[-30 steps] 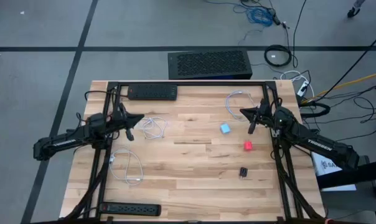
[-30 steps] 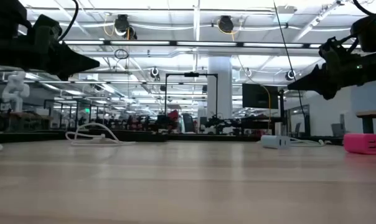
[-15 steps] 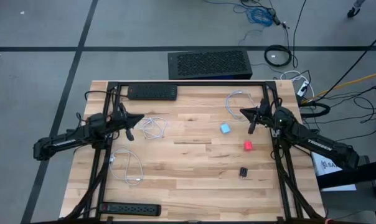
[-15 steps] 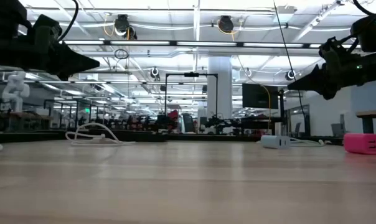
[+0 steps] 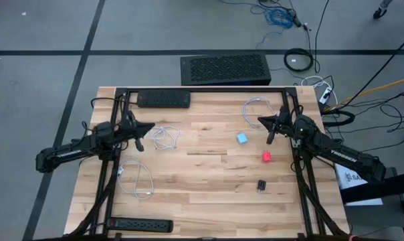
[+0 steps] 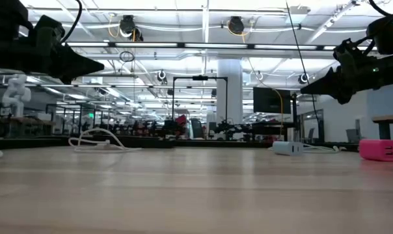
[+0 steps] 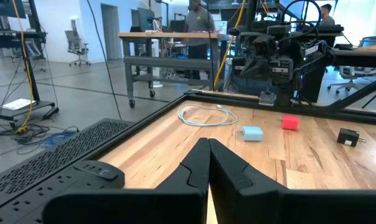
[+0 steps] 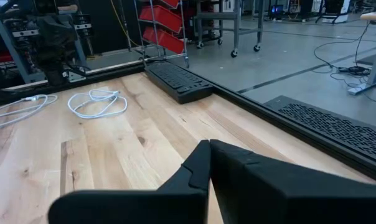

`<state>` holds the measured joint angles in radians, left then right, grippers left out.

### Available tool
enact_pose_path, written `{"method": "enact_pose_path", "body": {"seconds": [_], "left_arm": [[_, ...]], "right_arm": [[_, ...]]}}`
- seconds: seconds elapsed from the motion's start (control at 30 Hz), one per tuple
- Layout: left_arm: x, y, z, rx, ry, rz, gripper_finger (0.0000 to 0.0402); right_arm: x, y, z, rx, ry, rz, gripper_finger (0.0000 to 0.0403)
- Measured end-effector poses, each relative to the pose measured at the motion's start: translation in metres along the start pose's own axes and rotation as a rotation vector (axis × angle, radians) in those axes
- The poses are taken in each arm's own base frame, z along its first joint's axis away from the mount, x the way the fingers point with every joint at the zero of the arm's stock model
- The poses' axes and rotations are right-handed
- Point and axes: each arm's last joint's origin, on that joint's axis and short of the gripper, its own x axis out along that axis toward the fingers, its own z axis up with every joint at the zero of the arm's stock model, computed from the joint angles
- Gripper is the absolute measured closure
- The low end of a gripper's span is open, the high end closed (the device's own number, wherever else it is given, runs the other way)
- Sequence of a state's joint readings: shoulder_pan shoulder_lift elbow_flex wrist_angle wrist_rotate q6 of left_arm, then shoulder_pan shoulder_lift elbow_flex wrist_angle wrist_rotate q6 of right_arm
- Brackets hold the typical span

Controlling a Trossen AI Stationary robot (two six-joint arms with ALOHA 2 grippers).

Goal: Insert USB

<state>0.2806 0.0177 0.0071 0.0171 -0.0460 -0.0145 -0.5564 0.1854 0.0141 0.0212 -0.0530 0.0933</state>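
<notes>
Three small chargers lie on the wooden table: a light-blue one [image 5: 242, 138], a red one [image 5: 266, 157] and a black one [image 5: 261, 185]. White USB cables lie coiled near the far right [image 5: 253, 108], at the left centre [image 5: 164, 136] and at the near left [image 5: 136, 178]. My left gripper [image 5: 148, 128] hovers shut above the table's left side, beside the centre coil. My right gripper [image 5: 263, 122] hovers shut above the far right, between the far coil and the blue charger. Both wrist views show their fingers [image 7: 208, 163] [image 8: 208, 163] closed together.
A black power strip [image 5: 163, 99] lies along the far edge, another [image 5: 140, 225] at the near left corner. A black frame [image 5: 202, 92] rims the table. A black perforated box [image 5: 225, 68] sits on the floor beyond. People stand far off in the room.
</notes>
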Motion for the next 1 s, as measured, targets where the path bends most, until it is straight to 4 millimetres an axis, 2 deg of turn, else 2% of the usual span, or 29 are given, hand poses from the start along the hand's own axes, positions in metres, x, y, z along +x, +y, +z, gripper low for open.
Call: {"method": "enact_pose_path", "body": {"seconds": [0.2, 0.5, 0.73, 1.0], "left_arm": [[0.0, 0.0, 0.006, 0.047, -0.058, 0.018, 0.0393], [-0.003, 0.0, 0.025, 0.042, -0.26, 0.019, 0.0393], [0.002, -0.005, 0.019, 0.056, -0.19, -0.144, 0.0393], [0.013, -0.006, 0.017, 0.061, -0.125, -0.172, 0.0393]], "right_arm": [[0.0, 0.0, 0.0, 0.0, 0.0, 0.0, 0.0403], [0.0, 0.0, 0.0, 0.0, 0.0, 0.0, 0.0403], [0.0, 0.0, 0.0, 0.0, 0.0, 0.0, 0.0403], [0.0, 0.0, 0.0, 0.0, -0.001, 0.0, 0.0403]]}}
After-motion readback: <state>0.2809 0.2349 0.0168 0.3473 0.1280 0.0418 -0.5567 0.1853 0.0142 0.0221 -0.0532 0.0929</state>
